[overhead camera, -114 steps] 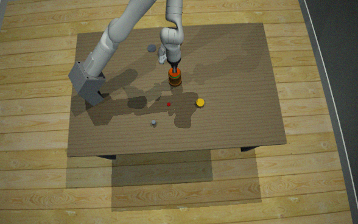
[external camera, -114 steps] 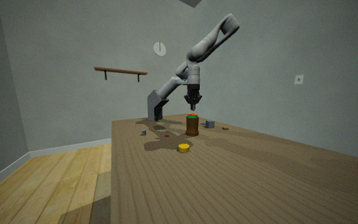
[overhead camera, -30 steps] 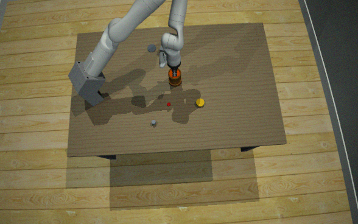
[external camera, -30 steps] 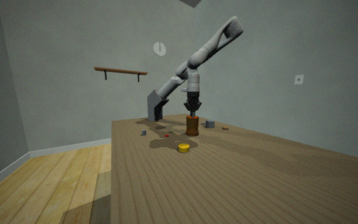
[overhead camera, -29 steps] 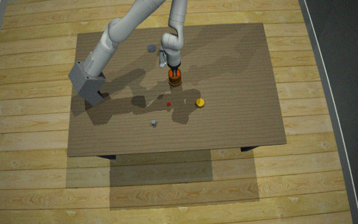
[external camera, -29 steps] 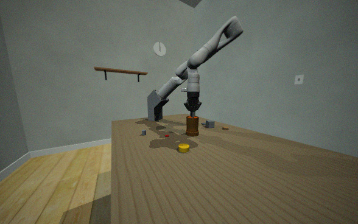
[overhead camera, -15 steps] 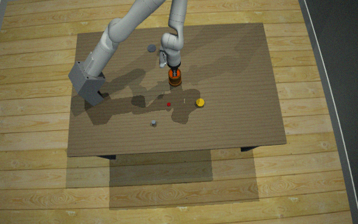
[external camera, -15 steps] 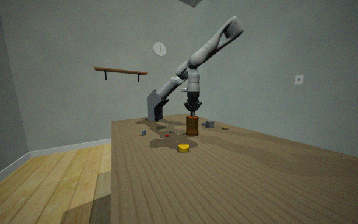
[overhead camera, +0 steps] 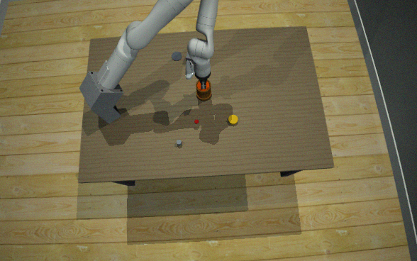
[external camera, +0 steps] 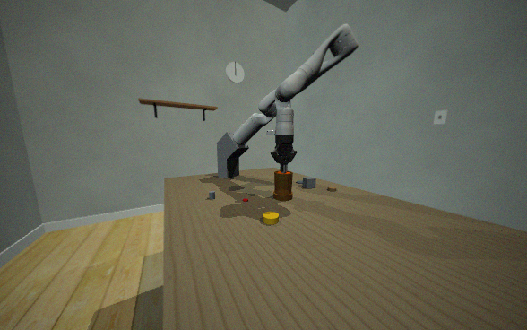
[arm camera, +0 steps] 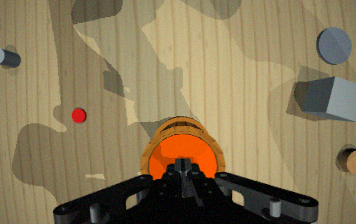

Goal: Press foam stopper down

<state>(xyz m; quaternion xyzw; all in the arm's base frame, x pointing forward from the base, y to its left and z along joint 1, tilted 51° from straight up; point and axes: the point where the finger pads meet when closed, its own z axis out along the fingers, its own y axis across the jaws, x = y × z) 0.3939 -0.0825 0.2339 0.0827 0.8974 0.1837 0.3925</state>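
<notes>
A brown jar [overhead camera: 203, 91] stands upright near the middle of the table, also in the side view [external camera: 282, 186] and in the wrist view [arm camera: 181, 150]. An orange foam stopper [arm camera: 181, 157] fills its mouth; in the side view its top [external camera: 282, 170] shows right at the rim. My gripper [overhead camera: 203, 84] [external camera: 283, 169] is shut and empty, pointing straight down, with the closed fingertips [arm camera: 185, 172] on the stopper's top.
A yellow disc [overhead camera: 232, 119] and a small red dot [overhead camera: 196, 121] lie in front of the jar. A small grey cylinder [overhead camera: 179, 142] stands nearer the front. A grey disc [overhead camera: 176, 56], a grey block [arm camera: 329, 98] and a brown disc [arm camera: 349, 161] lie behind.
</notes>
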